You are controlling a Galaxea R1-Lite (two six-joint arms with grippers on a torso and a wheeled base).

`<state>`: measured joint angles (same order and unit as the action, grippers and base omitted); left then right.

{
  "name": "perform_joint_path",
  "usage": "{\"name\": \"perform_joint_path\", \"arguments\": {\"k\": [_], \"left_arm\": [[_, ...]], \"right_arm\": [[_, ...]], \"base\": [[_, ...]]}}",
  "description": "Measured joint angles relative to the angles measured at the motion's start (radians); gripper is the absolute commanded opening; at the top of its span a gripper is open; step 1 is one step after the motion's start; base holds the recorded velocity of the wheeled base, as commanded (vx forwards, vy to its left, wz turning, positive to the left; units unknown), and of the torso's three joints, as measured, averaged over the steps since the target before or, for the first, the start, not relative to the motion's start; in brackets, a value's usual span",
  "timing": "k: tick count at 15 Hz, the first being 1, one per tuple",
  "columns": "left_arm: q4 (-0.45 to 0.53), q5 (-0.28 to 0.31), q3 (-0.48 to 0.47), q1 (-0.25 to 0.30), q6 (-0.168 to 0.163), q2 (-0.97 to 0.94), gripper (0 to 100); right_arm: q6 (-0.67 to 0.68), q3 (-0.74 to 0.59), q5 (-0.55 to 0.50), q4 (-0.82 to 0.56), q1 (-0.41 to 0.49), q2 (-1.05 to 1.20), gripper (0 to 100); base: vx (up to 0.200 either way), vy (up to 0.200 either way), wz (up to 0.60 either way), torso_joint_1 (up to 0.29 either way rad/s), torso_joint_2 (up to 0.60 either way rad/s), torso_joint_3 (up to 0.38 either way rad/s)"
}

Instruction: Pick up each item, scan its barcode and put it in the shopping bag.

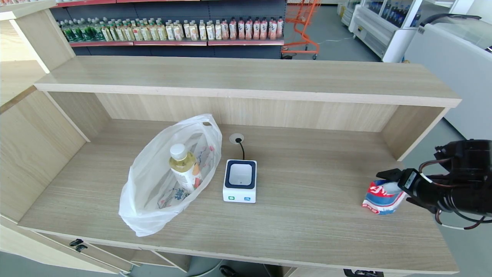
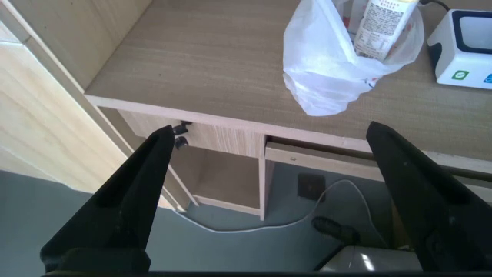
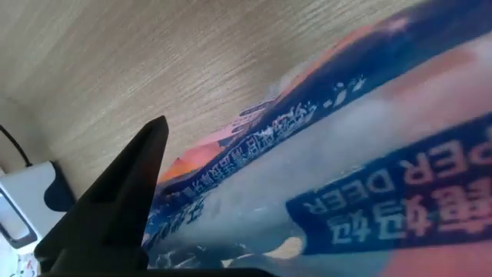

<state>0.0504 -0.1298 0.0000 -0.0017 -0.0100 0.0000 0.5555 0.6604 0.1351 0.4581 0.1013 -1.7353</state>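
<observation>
Closing on the snack packet [image 1: 378, 200]: the right gripper [image 1: 389, 185] is spread wide with nothing clamped yet; one finger [image 3: 123, 200] lies beside the packet's printed face, and the other is hidden behind it
Grip: pinch the packet's body squarely and gently, since the soft film will likely crumple and slip
Packet: it stands tilted near the right end of the counter [image 1: 307, 223], well apart from the scanner [image 1: 240, 181]
Scanner: its window faces up, so turn the barcode side downward over it; I cannot tell where the code is
Shopping bag [image 1: 136, 204]: just left of the scanner, mouth open, with a bottle [image 1: 184, 167] inside
Left gripper [image 2: 269, 135]: wide open and empty, off the counter's front edge
</observation>
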Motion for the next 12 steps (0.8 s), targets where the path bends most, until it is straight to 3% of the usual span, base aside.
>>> {"name": "perform_joint_path", "arguments": {"k": [9,12], "left_arm": [[0.000,0.000,0.000,0.000,0.000,0.000,100],[0.000,0.000,0.000,0.000,0.000,0.000,100]], "right_arm": [[-0.227,0.023,0.010,0.056,-0.015,-0.095,0],[-0.354,0.020,0.083,0.052,-0.013,-0.061,0]], "base": [[0.000,0.000,0.00,0.000,0.00,0.000],[0.000,0.000,0.00,0.000,0.00,0.000]]}}
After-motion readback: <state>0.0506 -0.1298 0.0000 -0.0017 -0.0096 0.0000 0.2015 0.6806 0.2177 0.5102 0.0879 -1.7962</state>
